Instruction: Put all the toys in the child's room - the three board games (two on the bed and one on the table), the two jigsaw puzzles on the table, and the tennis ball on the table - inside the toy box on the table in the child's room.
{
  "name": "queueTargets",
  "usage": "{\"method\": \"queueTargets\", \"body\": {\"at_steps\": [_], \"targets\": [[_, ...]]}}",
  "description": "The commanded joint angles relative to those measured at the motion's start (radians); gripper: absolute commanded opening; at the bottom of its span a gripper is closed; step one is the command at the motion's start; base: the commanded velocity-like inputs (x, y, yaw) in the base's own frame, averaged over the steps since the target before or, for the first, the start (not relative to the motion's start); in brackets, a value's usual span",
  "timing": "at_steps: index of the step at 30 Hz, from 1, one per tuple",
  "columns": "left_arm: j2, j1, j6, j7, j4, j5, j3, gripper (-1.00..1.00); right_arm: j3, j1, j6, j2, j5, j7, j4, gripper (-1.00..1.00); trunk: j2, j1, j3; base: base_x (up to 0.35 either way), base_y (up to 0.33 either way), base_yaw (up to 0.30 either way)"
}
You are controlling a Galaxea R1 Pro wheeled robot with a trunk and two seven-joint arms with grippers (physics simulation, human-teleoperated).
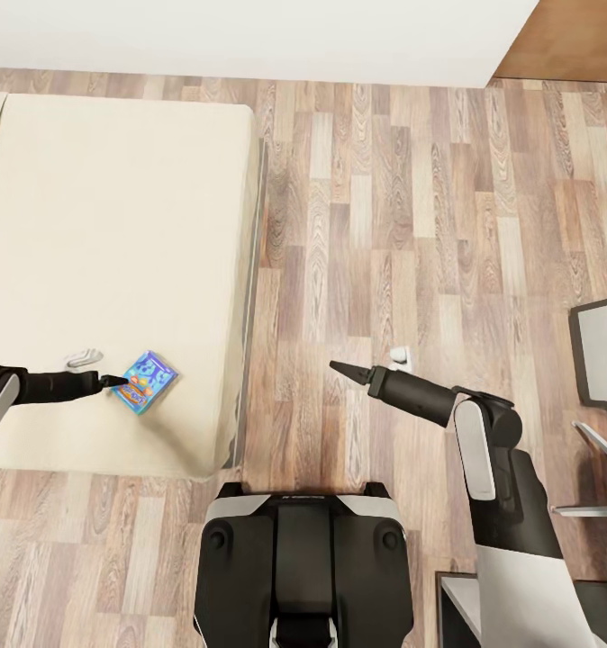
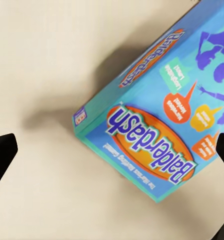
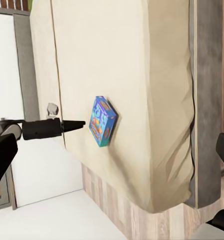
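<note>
Wood-plank floor fills the right while my left fingers (image 1: 114, 382), spread wide, reach the blue board game (image 1: 145, 382) lying lower left on the bed (image 1: 114, 225), and honestly a shallow pinch could just shove it along the cover.

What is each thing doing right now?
Board game: lying flat on the bed, near its edge, not gripped.
Bed: cream cover, the game and a small white object on it.
Left gripper: open, tips by the game's edge.
Right gripper: above the floor, holding nothing; open or shut unclear.
</note>
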Motion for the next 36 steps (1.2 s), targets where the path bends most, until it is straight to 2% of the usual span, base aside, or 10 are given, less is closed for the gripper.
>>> {"method": "queueTargets", "body": {"at_steps": [1,3,6,10,13,17,31,36], "targets": [[-0.002,0.0,0.007,0.002,-0.001,0.009,0.001,1.0,-0.002,0.002,0.004,0.001,0.005,0.007,-0.001,1.0,-0.002,0.001,-0.001,0.0,0.0,0.0],[-0.006,0.0,0.005,0.003,-0.002,0.009,0.002,1.0,-0.002,0.003,0.004,0.001,0.005,0.007,-0.001,1.0,-0.002,0.001,-0.001,0.0,0.0,0.0],[-0.029,0.001,-0.002,0.012,-0.003,0.008,0.001,1.0,-0.002,0.005,0.004,0.001,0.005,0.007,-0.001,1.0,-0.002,0.001,-0.001,0.0,0.0,0.0],[-0.071,0.001,-0.042,0.073,-0.002,0.009,-0.001,1.0,0.0,0.006,0.004,0.001,0.005,0.005,-0.001,1.0,-0.002,0.001,-0.001,0.0,0.0,0.0],[-0.088,0.001,-0.06,0.118,-0.002,0.009,-0.002,1.0,0.001,0.006,0.004,0.001,0.005,0.005,-0.004,1.0,-0.002,0.001,-0.001,0.0,0.0,0.0],[-0.111,0.001,-0.083,0.141,-0.001,0.009,-0.003,1.0,-0.001,0.006,0.005,0.001,0.005,0.007,-0.005,1.0,-0.002,0.001,-0.001,0.0,0.0,0.0],[-0.121,0.001,-0.106,0.146,-0.001,0.011,-0.003,1.0,0.001,0.009,0.004,0.001,0.005,0.007,-0.006,1.0,-0.002,0.001,-0.001,0.0,0.0,0.0],[-0.132,0.001,-0.105,0.137,0.002,0.017,-0.001,1.0,0.001,0.009,0.004,0.001,0.005,0.005,-0.005,1.0,-0.002,0.001,-0.001,0.0,0.0,0.0]]}}
